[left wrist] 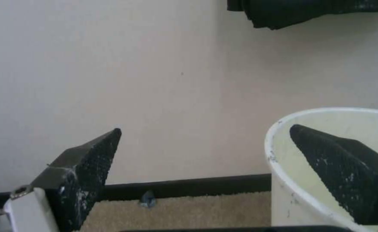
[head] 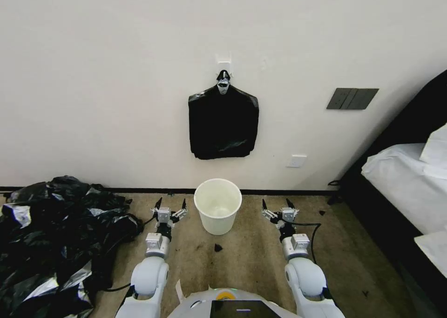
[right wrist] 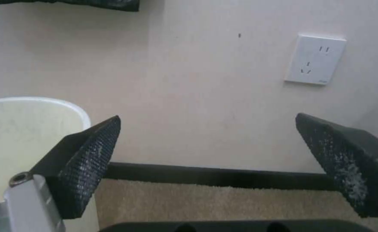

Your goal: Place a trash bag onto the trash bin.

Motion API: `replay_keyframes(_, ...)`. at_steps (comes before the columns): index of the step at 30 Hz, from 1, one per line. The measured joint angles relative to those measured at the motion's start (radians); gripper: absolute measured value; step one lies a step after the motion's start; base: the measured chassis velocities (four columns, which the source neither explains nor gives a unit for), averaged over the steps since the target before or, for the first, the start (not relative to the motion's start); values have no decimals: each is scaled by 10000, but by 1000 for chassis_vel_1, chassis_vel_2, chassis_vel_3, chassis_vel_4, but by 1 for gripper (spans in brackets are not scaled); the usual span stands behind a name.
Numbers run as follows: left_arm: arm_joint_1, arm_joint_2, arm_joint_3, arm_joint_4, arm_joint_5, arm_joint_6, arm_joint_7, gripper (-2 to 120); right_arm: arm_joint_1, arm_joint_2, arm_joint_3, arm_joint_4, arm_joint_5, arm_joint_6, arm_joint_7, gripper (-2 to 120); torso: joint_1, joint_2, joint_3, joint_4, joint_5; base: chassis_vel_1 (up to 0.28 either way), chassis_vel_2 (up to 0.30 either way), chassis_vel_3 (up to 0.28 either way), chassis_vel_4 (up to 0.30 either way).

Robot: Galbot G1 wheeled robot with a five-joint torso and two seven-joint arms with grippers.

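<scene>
On the carpet floor [head: 251,262], close to the wall [head: 116,76], stands the trash bin [head: 218,206], a round cream-white bin with its mouth open upward and nothing over its rim. Above it on the wall hangs a flat squarish black bundle [head: 223,125] with a knotted top, held on a small white hook [head: 224,68]; its lower edge is well above the bin. The left gripper [head: 171,203] hovers low, just beside the bin on the robot's left side, and its two black fingers [left wrist: 90,167] are spread wide apart with nothing between them. In the left wrist view one finger stands in front of the bin's rim [left wrist: 279,145], but I cannot tell if it touches it. The right gripper [head: 277,203] hovers at about the same height on the other side of the bin, a little farther from it, and its fingers [right wrist: 90,161] are also wide apart and hold nothing. Both grippers point toward the wall and the dark baseboard [right wrist: 223,177]. A white wall socket [right wrist: 314,59] is on the wall to the right of the bin. Far on the robot's left, a big mass of black bags [head: 56,243] lies on the floor; which one of them is the single trash bag, I cannot tell. At the right side is a bed [head: 409,187] with white sheets.
</scene>
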Motion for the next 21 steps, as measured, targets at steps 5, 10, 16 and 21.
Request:
replay_keyframes(5,0,0,0,0,0,0,0,100,0,0,0,0,0,0,0,100,0,0,0,0,0,0,0,0,0)
replay_keyframes(10,232,-37,-209,231,-355,-373,29,100,63,-77,-129,-161,7,187,210,100,0,0,-1,-12,-2,0,0,0,0)
replay_keyframes(16,1136,-89,-1083,855,-1508,-1730,75,100,599,-720,-1272,-1504,161,1854,1995,100,-1,0,-1,4,6,0,0,0,0)
replay_keyframes(21,1197,27,-1287,573,-1310,-1911,320,100,1003,-1214,-2068,-2444,238,3020,3020,100,0,0,0,-2,4,0,0,0,0)
